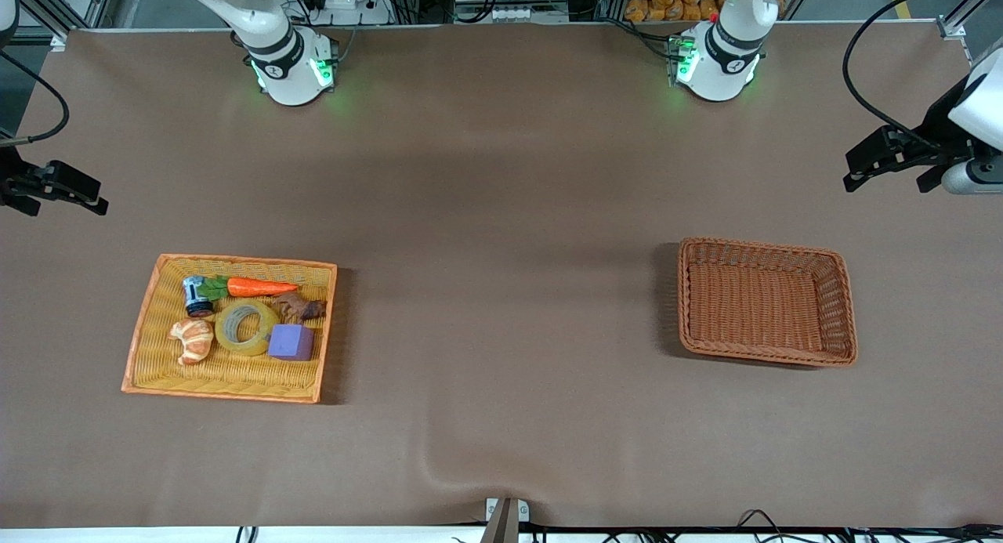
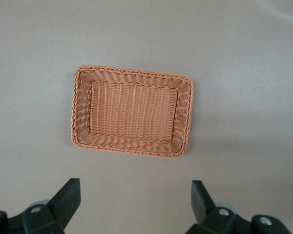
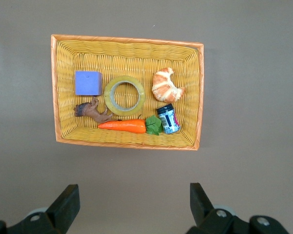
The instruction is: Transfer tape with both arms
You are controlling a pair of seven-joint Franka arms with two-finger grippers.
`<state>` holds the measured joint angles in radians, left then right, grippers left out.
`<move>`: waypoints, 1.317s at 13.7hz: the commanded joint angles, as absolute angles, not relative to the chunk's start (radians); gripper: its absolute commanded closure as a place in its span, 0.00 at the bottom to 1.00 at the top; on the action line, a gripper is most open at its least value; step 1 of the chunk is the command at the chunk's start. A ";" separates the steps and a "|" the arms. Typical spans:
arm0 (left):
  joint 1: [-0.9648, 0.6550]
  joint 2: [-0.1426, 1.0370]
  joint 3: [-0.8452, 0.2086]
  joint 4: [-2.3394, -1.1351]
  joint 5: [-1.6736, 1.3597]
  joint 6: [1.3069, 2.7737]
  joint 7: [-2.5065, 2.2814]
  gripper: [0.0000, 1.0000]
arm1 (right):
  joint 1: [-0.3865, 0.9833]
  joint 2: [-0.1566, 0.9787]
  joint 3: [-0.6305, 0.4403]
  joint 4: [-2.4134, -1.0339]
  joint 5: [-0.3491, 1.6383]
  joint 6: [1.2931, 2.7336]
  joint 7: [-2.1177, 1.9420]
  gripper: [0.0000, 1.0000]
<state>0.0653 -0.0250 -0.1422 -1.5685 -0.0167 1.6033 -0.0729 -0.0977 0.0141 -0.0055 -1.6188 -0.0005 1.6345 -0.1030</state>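
Nearest the camera, the yellow tray (image 1: 146,329) carries the tape (image 1: 246,327) lying flat between croissant (image 1: 193,339) and purple cube (image 1: 291,342), carrot (image 1: 261,287) just farther. Brown basket (image 1: 845,308) sits toward the left arm's end. Up high, right gripper (image 3: 132,204) and left gripper (image 2: 136,204) hang with fingers spread wide, holding nothing.

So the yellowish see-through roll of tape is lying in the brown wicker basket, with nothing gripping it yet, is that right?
Not quite. The yellowish see-through roll of tape lies in the yellow woven tray, as the right wrist view shows. The brown wicker basket holds nothing. Nothing grips the tape yet.
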 commanded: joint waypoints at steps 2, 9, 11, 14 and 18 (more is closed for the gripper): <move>0.071 -0.014 -0.144 -1.540 -0.012 1.580 -0.052 0.00 | -0.109 0.041 0.008 -1.588 -0.005 1.618 -0.097 0.00; 0.072 -0.005 -0.144 -1.543 -0.014 1.580 -0.048 0.00 | -0.109 0.044 0.008 -1.594 -0.005 1.618 -0.095 0.00; 0.075 -0.005 -0.144 -1.548 -0.015 1.578 -0.046 0.00 | -0.106 0.055 0.008 -1.608 -0.005 1.626 -0.097 0.00; 0.077 -0.005 -0.143 -1.549 -0.018 1.578 -0.046 0.00 | -0.104 0.119 0.008 -1.612 -0.011 1.667 -0.112 0.00; 0.077 -0.005 -0.141 -1.549 -0.023 1.578 -0.044 0.00 | -0.031 0.283 0.012 -1.618 -0.005 1.799 -0.147 0.00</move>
